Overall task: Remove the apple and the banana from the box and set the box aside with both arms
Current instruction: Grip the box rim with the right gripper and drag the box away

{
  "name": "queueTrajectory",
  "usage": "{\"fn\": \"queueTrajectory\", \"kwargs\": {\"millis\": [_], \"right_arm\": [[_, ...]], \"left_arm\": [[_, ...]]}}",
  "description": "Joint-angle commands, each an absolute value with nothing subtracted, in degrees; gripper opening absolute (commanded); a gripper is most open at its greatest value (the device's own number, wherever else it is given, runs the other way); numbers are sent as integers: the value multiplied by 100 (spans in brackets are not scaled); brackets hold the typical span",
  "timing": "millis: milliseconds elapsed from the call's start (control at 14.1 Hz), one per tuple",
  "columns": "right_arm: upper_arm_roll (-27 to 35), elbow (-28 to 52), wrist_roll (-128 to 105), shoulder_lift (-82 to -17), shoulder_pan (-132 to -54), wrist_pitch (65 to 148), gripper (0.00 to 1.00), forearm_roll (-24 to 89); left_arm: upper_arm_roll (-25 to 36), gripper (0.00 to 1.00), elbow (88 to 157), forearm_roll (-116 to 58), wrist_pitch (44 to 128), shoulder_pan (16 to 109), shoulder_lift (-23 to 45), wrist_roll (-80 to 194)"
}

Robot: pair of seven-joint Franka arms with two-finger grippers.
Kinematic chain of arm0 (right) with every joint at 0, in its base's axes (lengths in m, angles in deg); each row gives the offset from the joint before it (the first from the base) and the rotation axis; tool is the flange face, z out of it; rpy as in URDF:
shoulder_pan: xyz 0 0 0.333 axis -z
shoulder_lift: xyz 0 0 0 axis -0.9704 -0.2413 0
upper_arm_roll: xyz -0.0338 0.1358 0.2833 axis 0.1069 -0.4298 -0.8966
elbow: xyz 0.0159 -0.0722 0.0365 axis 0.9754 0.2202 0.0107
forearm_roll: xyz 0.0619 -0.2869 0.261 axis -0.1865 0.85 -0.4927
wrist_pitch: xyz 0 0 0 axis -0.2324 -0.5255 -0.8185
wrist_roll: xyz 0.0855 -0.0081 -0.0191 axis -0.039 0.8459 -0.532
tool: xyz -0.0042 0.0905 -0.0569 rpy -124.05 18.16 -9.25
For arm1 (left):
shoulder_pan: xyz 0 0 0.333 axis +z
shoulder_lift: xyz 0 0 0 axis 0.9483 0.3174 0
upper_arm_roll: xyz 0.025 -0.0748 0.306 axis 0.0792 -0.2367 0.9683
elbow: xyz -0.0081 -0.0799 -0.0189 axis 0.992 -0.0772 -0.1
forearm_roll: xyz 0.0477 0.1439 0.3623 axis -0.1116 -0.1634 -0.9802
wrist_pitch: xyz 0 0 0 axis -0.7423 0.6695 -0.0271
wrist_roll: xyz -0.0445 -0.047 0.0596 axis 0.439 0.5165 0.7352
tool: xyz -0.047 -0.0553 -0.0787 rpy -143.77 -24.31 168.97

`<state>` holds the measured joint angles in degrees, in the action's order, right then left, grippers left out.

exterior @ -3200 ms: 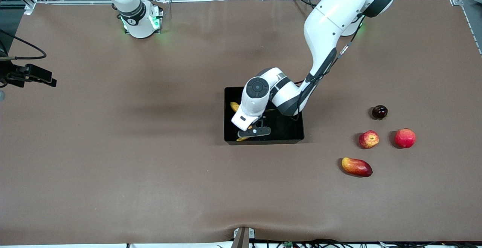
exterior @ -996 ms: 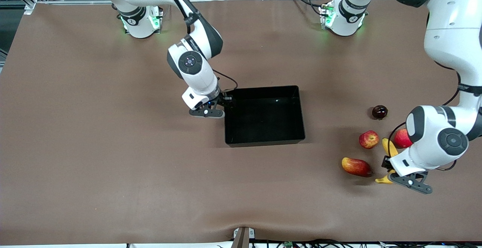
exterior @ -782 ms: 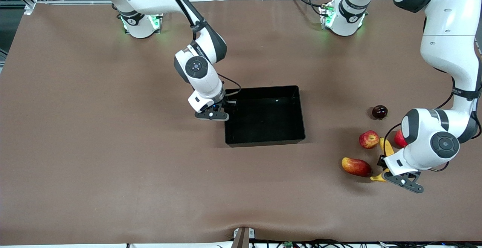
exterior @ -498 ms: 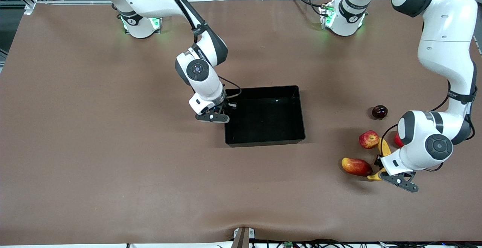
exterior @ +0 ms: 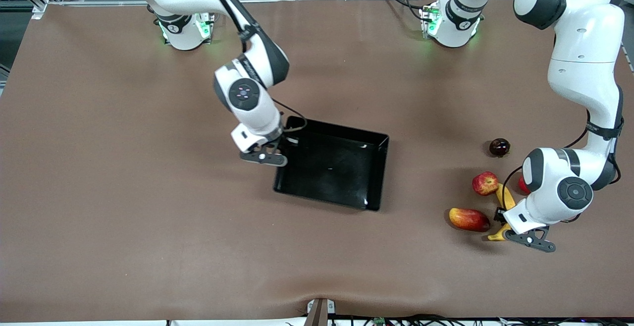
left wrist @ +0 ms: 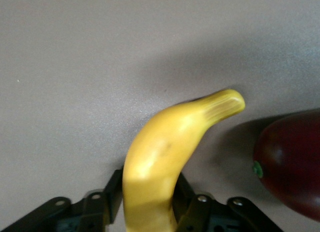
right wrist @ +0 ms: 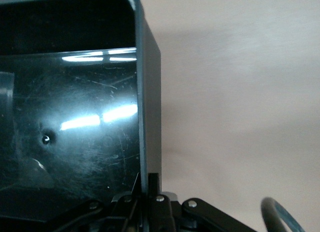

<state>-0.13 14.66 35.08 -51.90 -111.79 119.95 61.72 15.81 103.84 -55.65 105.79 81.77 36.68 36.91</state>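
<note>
The black box (exterior: pixel 332 167) lies askew mid-table, empty. My right gripper (exterior: pixel 278 146) is shut on the box's wall at the right arm's end; in the right wrist view the wall (right wrist: pixel 148 101) runs between the fingers of the gripper (right wrist: pixel 150 184). My left gripper (exterior: pixel 510 224) is opening around the yellow banana (exterior: pixel 504 196), low over the table among the fruits. In the left wrist view the banana (left wrist: pixel 165 157) sticks out from the gripper (left wrist: pixel 150 202). The apple (exterior: pixel 485 183), red with yellow streaks, rests on the table beside the banana.
A red-yellow mango-like fruit (exterior: pixel 468 219) lies next to the banana's tip and also shows in the left wrist view (left wrist: pixel 292 167). A red fruit (exterior: pixel 522 185) is partly hidden by the left arm. A dark plum (exterior: pixel 499 147) sits farther from the front camera.
The right gripper closed on the box wall and pulled it toward the right arm's end, turning the box askew. The left gripper brought the banana from the box to the fruits.
</note>
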Motion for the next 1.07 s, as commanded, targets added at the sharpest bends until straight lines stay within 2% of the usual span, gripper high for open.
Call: {"fn": "queueTrajectory", "kwargs": {"millis": [0, 213, 498, 996], "right_arm": [[-104, 1642, 3439, -4467, -10690, 11326, 0, 6188], [-103, 2001, 3141, -4107, -10181, 11148, 0, 6223], [-95, 2590, 2317, -3684, -9451, 11139, 0, 6337], [-112, 2820, -934, -3754, -7009, 11156, 0, 6338]], "left_arm": [[1616, 100, 10253, -5679, 10629, 8134, 3627, 3837], [1589, 100, 10288, -5609, 10524, 8186, 3249, 3854], [1406, 100, 10341, -5591, 9673, 8160, 2406, 3845], [1195, 100, 10359, -5205, 7652, 8151, 903, 4302]]}}
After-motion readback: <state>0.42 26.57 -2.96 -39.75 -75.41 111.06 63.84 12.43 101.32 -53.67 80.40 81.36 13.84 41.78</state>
